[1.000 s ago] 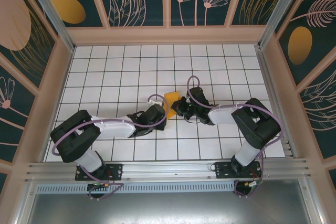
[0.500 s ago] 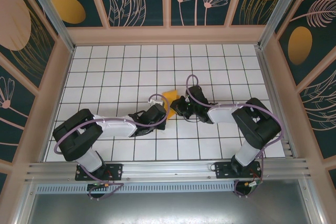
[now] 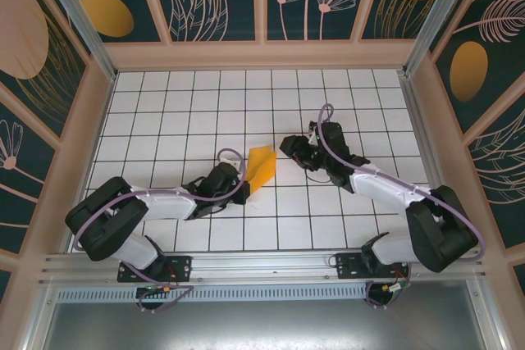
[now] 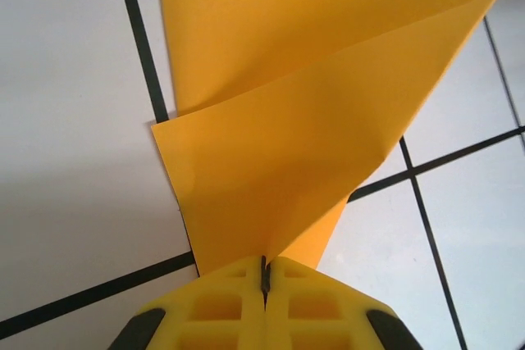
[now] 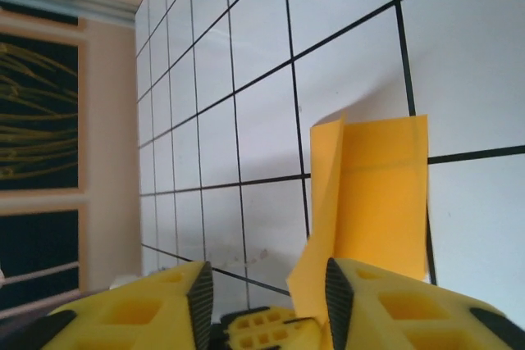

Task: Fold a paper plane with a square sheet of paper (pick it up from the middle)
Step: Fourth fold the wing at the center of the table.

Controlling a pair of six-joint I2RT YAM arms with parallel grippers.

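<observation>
Orange paper point(image 3: 261, 165) on white gridded table point(image 3: 164, 112); floral walls point(image 3: 328, 6).

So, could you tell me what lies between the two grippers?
The folded sheet of paper, in the top view: the left gripper is shut on its edge, the right gripper open beside it.

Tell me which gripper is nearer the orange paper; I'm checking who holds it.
Left. The left gripper is shut on the paper; the right gripper, open, stands just right of it.
</observation>
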